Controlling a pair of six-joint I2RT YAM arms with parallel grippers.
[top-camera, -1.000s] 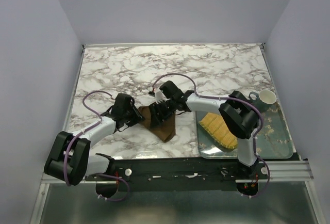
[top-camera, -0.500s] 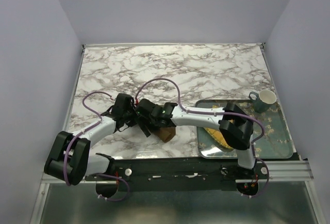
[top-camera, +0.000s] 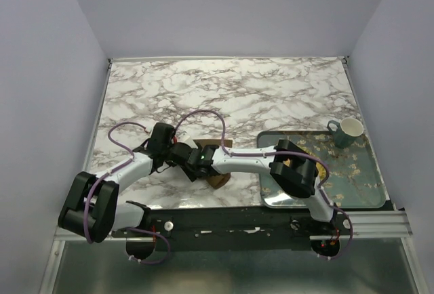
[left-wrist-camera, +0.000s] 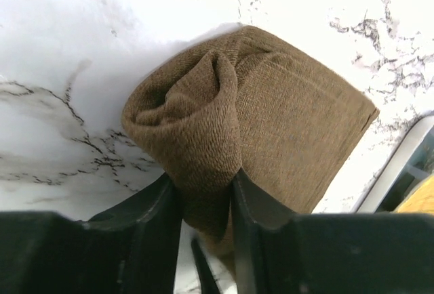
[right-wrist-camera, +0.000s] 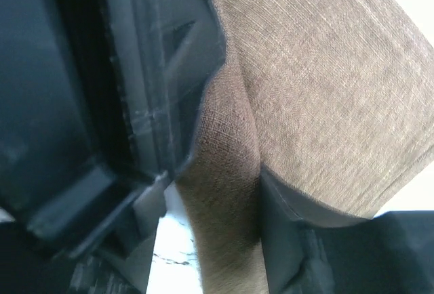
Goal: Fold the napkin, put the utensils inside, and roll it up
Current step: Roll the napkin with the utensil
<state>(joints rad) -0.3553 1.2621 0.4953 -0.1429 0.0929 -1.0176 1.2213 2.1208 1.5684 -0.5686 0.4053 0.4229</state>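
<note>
The dark brown napkin [top-camera: 217, 175] lies partly bunched on the marble table [top-camera: 237, 94] near the front edge, mostly hidden under both arms. In the left wrist view the napkin [left-wrist-camera: 271, 118] is partly spread, with one side gathered into a fold, and my left gripper [left-wrist-camera: 207, 202] is shut on its near end. In the right wrist view the napkin [right-wrist-camera: 319, 84] fills the frame, and my right gripper [right-wrist-camera: 227, 192] is closing on a fold of it, right beside the left gripper's black body. From above, the left gripper [top-camera: 178, 155] and the right gripper [top-camera: 196, 163] meet at the napkin. The fork is hidden.
A glass tray [top-camera: 352, 179] sits at the front right. A teal and white mug [top-camera: 346, 131] stands at its far edge. The yellow bamboo mat [top-camera: 290, 162] on the tray is mostly hidden by the right arm.
My right gripper has turned at the napkin, beside the left gripper. The napkin still lies partly spread, with one side gathered into a fold. The left gripper has stayed put.
</note>
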